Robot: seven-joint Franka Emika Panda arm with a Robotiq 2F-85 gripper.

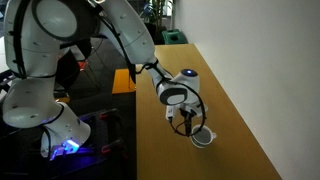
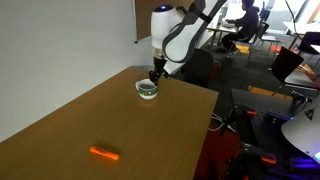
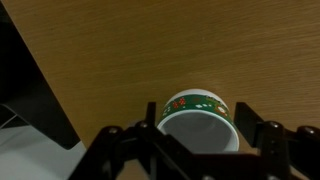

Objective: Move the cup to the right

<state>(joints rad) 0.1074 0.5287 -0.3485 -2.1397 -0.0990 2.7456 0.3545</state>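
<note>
The cup [image 3: 198,118] is small and round, white inside with a green patterned band round its outside. It stands on the wooden table in both exterior views [image 1: 203,137] [image 2: 148,91], close to the table's edge. My gripper [image 3: 207,130] is open, with the cup below its dark fingers and a wide gap between them. In the exterior views the gripper [image 1: 186,119] [image 2: 155,74] hangs just above and beside the cup. I cannot tell whether the fingers touch it.
A small orange object [image 2: 104,153] lies on the wooden table [image 2: 70,125], far from the cup. The table edge [image 3: 45,85] drops to a dark floor close to the cup. Chairs and equipment [image 1: 124,80] stand beyond the table.
</note>
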